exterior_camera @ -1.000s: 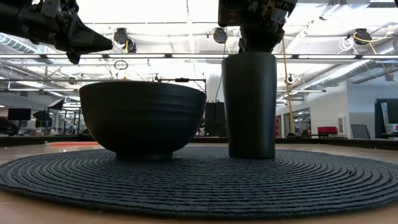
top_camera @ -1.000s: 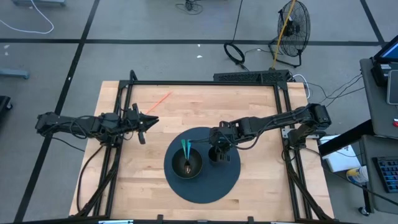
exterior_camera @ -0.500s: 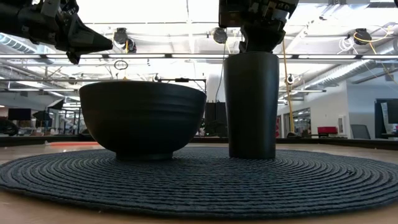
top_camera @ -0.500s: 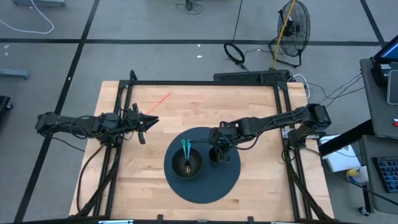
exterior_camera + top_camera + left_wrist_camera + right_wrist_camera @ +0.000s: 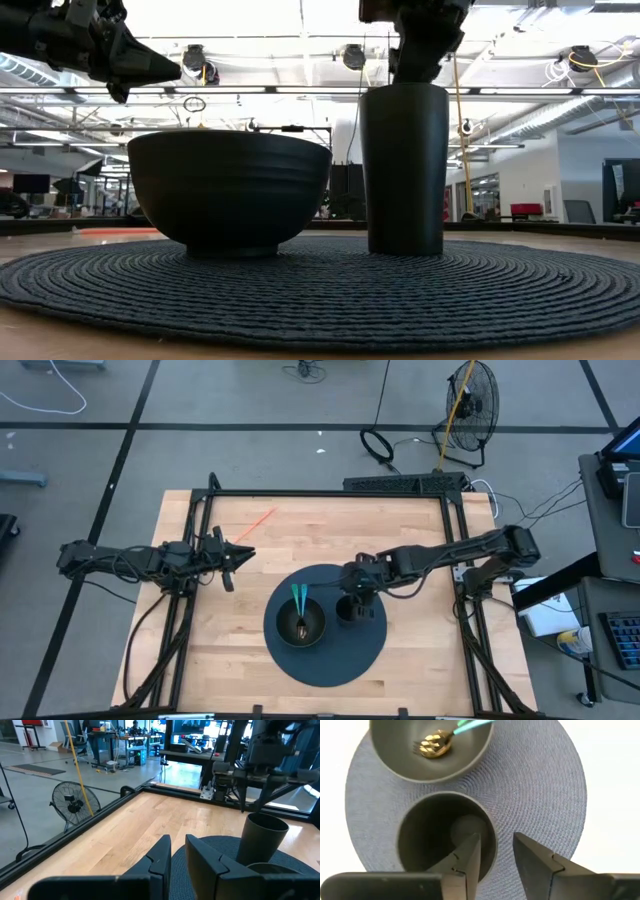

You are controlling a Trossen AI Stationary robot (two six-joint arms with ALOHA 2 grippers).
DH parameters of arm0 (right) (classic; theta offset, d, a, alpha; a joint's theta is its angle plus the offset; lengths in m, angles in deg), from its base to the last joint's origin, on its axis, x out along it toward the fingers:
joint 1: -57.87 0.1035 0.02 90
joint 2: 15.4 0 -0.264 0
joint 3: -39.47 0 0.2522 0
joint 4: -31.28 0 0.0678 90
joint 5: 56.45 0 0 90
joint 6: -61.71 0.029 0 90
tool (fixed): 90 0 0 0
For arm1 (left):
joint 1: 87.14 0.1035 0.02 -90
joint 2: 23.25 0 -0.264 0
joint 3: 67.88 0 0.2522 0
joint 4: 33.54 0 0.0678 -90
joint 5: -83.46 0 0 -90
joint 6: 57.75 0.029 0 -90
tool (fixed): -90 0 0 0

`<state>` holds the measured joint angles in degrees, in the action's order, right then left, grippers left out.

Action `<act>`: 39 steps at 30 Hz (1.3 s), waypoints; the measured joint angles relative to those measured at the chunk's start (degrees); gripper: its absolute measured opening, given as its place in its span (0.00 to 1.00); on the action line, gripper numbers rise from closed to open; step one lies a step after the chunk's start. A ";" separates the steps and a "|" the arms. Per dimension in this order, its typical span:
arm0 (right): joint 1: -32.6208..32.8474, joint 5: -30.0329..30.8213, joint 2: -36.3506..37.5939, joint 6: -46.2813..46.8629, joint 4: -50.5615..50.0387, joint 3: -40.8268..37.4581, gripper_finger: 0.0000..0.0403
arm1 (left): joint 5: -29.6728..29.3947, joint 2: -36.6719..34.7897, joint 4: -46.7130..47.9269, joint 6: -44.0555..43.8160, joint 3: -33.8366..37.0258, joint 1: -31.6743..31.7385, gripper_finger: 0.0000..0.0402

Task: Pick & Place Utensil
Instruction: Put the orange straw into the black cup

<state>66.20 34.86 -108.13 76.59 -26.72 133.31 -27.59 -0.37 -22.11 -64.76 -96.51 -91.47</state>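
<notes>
Fork (image 5: 300, 612): teal handle, gold tines; lies tilted inside the dark bowl (image 5: 311, 630), tines at the bowl's bottom, handle leaning up against the rim on the side toward the top of the high view. Bowl sits upright on the round dark mat (image 5: 330, 660). Cup, tall, dark, empty, stands upright just beside the bowl on the same mat.

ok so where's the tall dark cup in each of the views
High view: cup on the round mat, beside the bowl, under the right gripper.
Low view: cup right of centre.
Left wrist view: cup at far right.
Right wrist view: cup seen from above.
Shared landmark: the bowl next to it.
</notes>
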 joint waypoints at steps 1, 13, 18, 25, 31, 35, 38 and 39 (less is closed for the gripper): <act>0.08 -0.01 0.57 0.02 0.03 0.00 0.29 | 0.00 -0.01 0.00 0.00 0.00 0.01 0.16; 0.43 4.89 5.63 -1.57 0.68 0.00 0.38 | -4.41 0.00 2.59 -6.18 0.00 0.01 0.16; 0.43 10.26 10.11 -4.14 1.10 0.00 0.39 | -11.00 1.10 9.07 -15.22 0.00 0.25 0.16; 0.40 12.43 15.94 -10.34 6.36 0.00 0.38 | -10.25 10.60 8.59 -19.08 -2.08 4.99 0.16; 0.43 12.18 18.24 -12.73 6.81 0.02 0.38 | -3.55 21.38 10.54 -20.21 -6.96 13.33 0.16; 0.44 12.16 18.24 -12.78 4.32 0.02 0.37 | 2.24 27.64 15.32 -20.74 -10.40 20.08 0.16; 0.45 12.16 18.22 -12.81 2.54 0.00 0.37 | 6.59 31.81 17.11 -20.09 -13.25 24.74 0.16; 0.45 12.18 18.23 -12.99 2.35 -0.04 0.37 | 8.09 33.16 17.47 -19.55 -14.15 26.14 0.16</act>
<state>66.65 47.04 -89.90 63.60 -24.37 133.26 -19.50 32.79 -4.64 -84.30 -110.67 -65.33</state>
